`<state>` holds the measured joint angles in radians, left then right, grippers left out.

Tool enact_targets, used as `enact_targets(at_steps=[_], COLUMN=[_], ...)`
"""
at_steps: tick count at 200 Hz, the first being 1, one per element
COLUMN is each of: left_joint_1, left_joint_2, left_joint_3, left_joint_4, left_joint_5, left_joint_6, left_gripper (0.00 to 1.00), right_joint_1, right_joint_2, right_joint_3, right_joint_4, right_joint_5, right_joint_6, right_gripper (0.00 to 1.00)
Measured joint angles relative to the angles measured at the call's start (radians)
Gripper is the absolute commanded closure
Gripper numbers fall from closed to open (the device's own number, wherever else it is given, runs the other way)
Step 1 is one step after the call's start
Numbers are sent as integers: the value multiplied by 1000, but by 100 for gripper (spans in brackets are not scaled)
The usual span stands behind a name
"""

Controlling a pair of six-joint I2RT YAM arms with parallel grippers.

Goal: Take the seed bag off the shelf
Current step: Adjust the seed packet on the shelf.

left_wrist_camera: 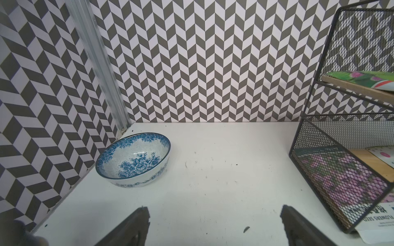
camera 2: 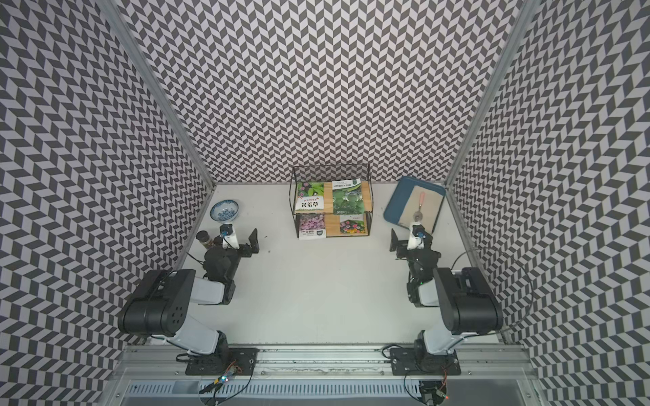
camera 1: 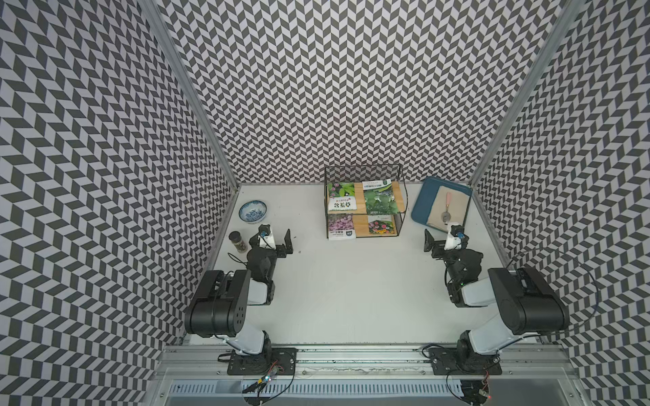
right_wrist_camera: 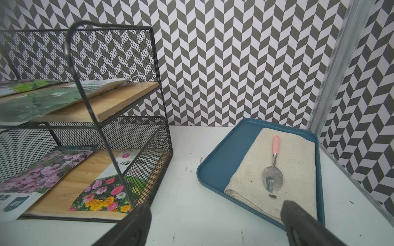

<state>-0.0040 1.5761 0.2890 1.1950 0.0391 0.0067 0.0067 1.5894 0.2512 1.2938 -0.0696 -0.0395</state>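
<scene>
- While both arms sit folded over the tabletop [camera 1: 351,281], the shelf [camera 1: 359,196] stands upright at the middle of the far edge, with its mesh back to the wall.
- Four seed bags [camera 2: 346,202] lie flat on it, two per board; none has been taken off.
- Upper board: the mimosa bag [camera 1: 341,197] is on the left and the green bag [camera 1: 380,198] on the right. The green bag overhangs the board's front edge.
- Lower board: the pink bag [camera 1: 340,226] is on the left, its white end projecting past the front wire. The mixed-flower bag [camera 1: 381,225] is on the right, inside the mesh side.
- The left gripper [camera 1: 278,239] is near the left edge, jaws spread wide with nothing between them. The left wrist view shows bare tabletop between its fingertips [left_wrist_camera: 141,215].
- The right gripper [camera 1: 442,239] is near the right edge, just short of the tray [camera 1: 424,202], jaws likewise apart and empty.
- Neither gripper touches the shelf or any bag; both are well apart from it.
- The bowl [camera 1: 253,211], blue-patterned and empty, sits upright near the far left corner.
- The jar [camera 1: 238,241], with a dark lid, stands at the left edge just beside the left gripper.
- The tray, blue, lies angled in the far right corner.
- A folded beige cloth [camera 1: 459,211] covers the tray's right part.
- A pink-handled spoon [camera 1: 447,208] lies on the cloth, bowl end toward the near edge.
</scene>
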Motion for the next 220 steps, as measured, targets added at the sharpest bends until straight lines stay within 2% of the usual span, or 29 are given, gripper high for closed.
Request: enact_targets(at_steps=[160, 173, 185, 205, 220], left_joint_1=[5, 5, 3, -2, -7], left_joint_2=[-5, -40, -108, -211, -273], left_joint_3=[0, 3, 31, 146, 211], left_joint_4=[-2, -47, -166, -368, -470], left_joint_5=[1, -16, -44, -85, -93], left_joint_6=[-1, -4, -24, -104, -174], left_gripper=[0, 0, 0, 0, 0], right_joint_1=[4, 4, 4, 4, 4], right_joint_2=[-12, -56, -114, -220, -276], right_joint_3=[0, 6, 40, 188, 298], right_joint_4=[-16, -77, -188, -462, -623], right_joint_5=[37, 72, 118, 197, 208], right_joint_6=[15, 31, 59, 134, 174], right_gripper=[1, 1, 1, 1, 1])
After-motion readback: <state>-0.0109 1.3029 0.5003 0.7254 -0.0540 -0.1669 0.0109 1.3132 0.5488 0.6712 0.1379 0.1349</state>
